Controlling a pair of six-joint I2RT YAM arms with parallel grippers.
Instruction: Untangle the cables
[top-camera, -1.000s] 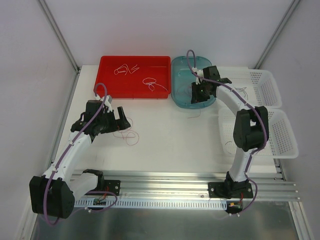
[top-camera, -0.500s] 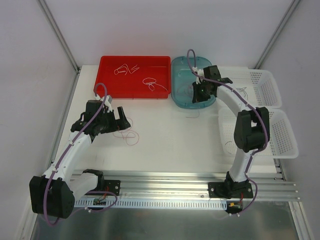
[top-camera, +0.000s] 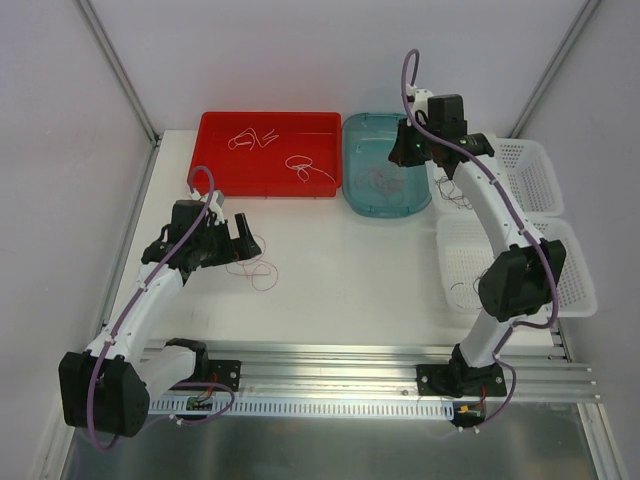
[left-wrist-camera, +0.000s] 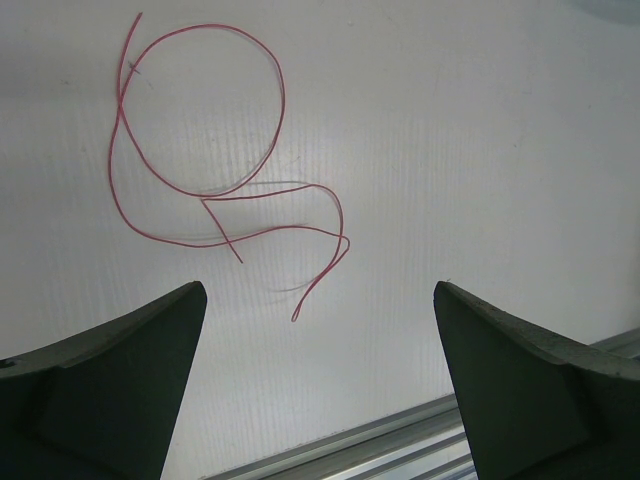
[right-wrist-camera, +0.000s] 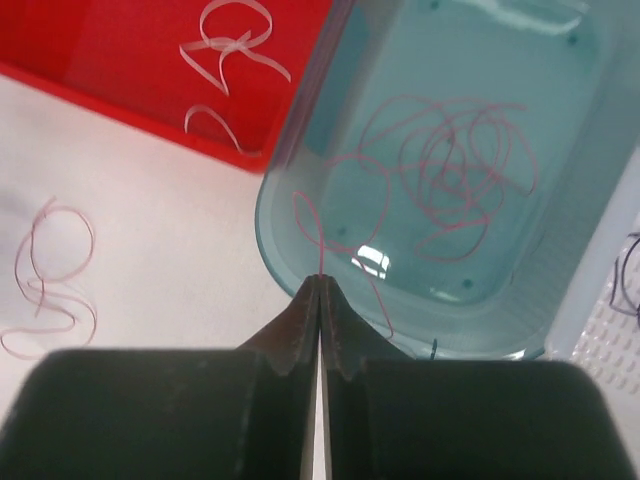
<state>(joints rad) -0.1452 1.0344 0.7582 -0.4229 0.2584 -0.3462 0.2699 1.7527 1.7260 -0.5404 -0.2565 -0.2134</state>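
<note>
- Right gripper (right-wrist-camera: 319, 280), how does it stand?
- Its two fingers are pressed together, and one dark red strand (right-wrist-camera: 297, 212) is caught at their tips. It hangs above the teal tray (right-wrist-camera: 290, 170).
- Where are the other cables?
- A tangle of dark red strands (right-wrist-camera: 450, 170) lies inside the teal tray, and the caught strand leads down into that tray. White strands (top-camera: 300, 165) lie in the red tray (top-camera: 215, 125), which is just beside the teal one.
- And the left gripper (left-wrist-camera: 318, 290)?
- Its fingers stand wide apart and hold nothing. It hovers over the table (left-wrist-camera: 480, 150), above a red strand (left-wrist-camera: 205, 198) that curls into one round loop and a few bends. The fingers do not touch this strand.
</note>
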